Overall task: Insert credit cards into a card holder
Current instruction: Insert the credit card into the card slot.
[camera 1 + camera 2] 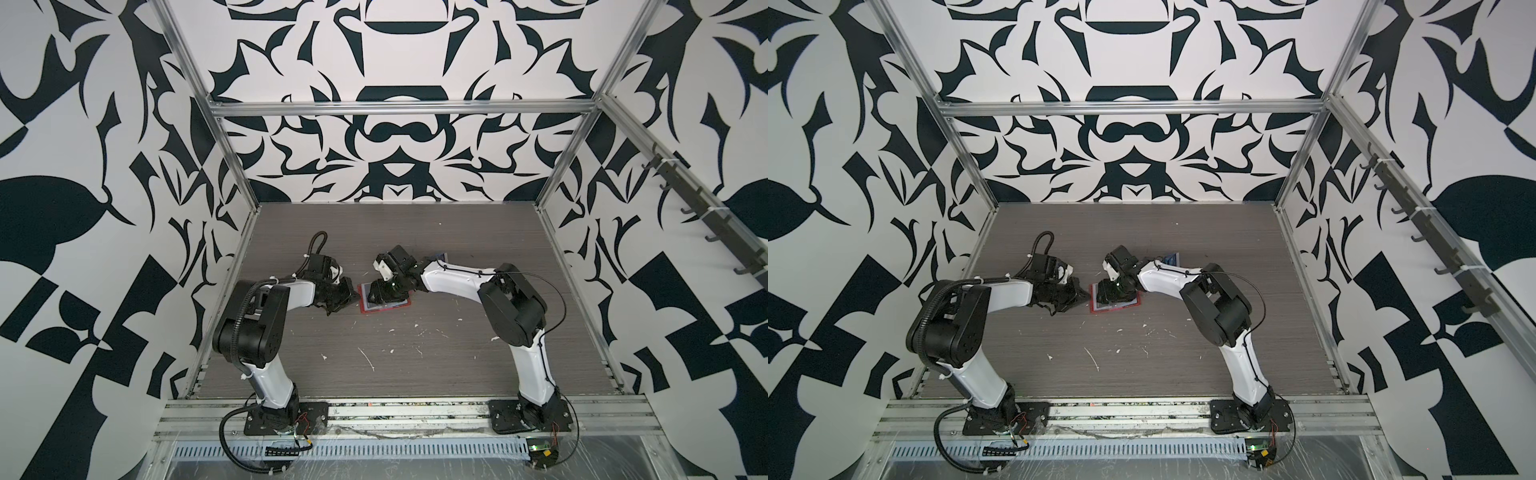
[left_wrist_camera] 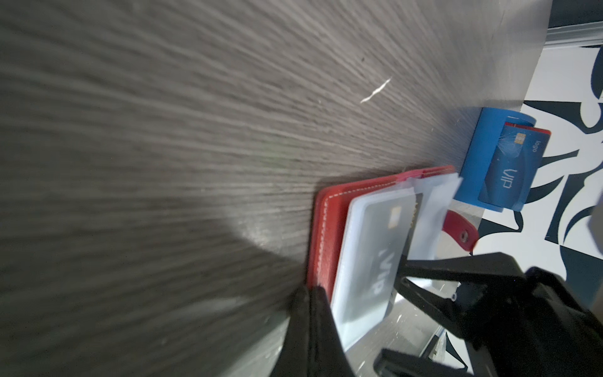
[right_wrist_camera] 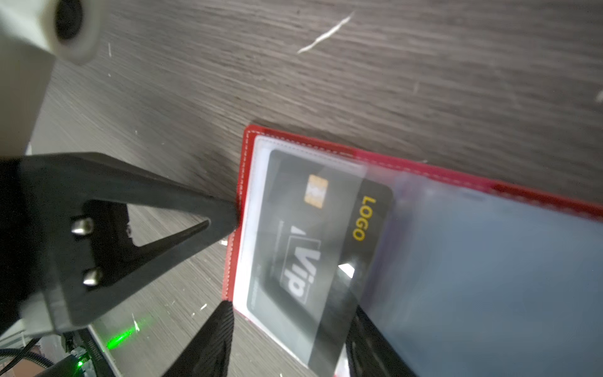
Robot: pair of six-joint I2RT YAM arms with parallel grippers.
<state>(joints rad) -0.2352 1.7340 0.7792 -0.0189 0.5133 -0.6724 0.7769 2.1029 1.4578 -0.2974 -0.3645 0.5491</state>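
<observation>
Right wrist view: the grey wood-grain table (image 3: 424, 65) carries the red card holder (image 3: 424, 173), lying open between the two arms. The left gripper (image 3: 231, 213) is clenched tight, its tip touching the holder's stitched edge. The right gripper (image 3: 292, 310) has its jaws partly apart on either side of the black card (image 3: 293, 228), which lies mostly inside a clear sleeve (image 3: 253, 212); whether they pinch it I cannot tell. In the left wrist view a blue stand (image 2: 479, 156) sits near the holder, with a blue card (image 2: 509, 169) in it and a red card (image 2: 528, 128) behind that. The black card reads "Vip" in white and "LOGO" in yellow; the blue card reads "VIP" and "logo".
</observation>
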